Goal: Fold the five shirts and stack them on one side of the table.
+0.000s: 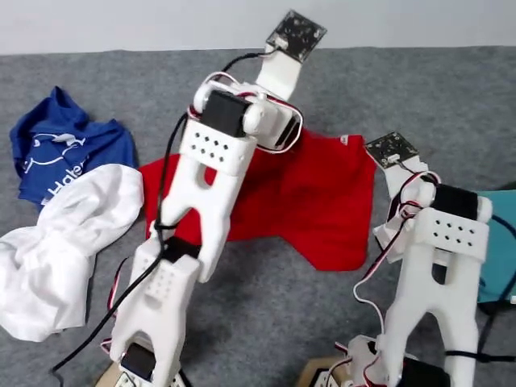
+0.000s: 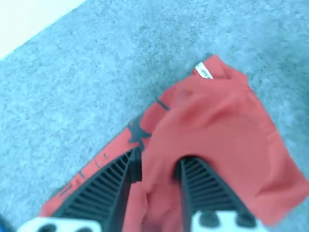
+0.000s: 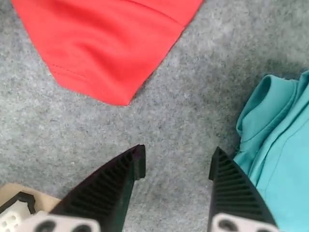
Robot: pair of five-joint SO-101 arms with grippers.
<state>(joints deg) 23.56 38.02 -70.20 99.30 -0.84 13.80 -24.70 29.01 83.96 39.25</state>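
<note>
Four shirts lie in sight on the grey felt-covered table [image 1: 419, 89]. A bright red shirt of soft cloth [image 1: 322, 201] is spread near the middle, partly flat, with a small white label [image 2: 203, 72] at one far corner and dark print marks [image 2: 140, 130] along one edge. A crumpled royal-blue shirt with white lettering [image 1: 64, 153] sits at the far left. Touching its near edge is a bunched plain white shirt [image 1: 64, 250], which also touches the left edge of the red shirt. A teal shirt with a folded collar [image 3: 280, 159] lies at the right edge of the table, apart from the red shirt, with bare grey felt between them.

The left arm stretches over the far part of the red shirt. The left gripper [image 2: 159, 164] is raised above the table, and its ribbed black fingers [image 2: 120, 179] stand narrow, pinching a raised fold of red fabric between them.

The right arm stands on the right side. The right gripper [image 3: 177, 157] hangs over bare felt between the near corner of the red shirt and the teal shirt, its black fingers spread wide and holding nothing. A tan wooden base board [image 3: 14, 198] shows near the arm's foot
</note>
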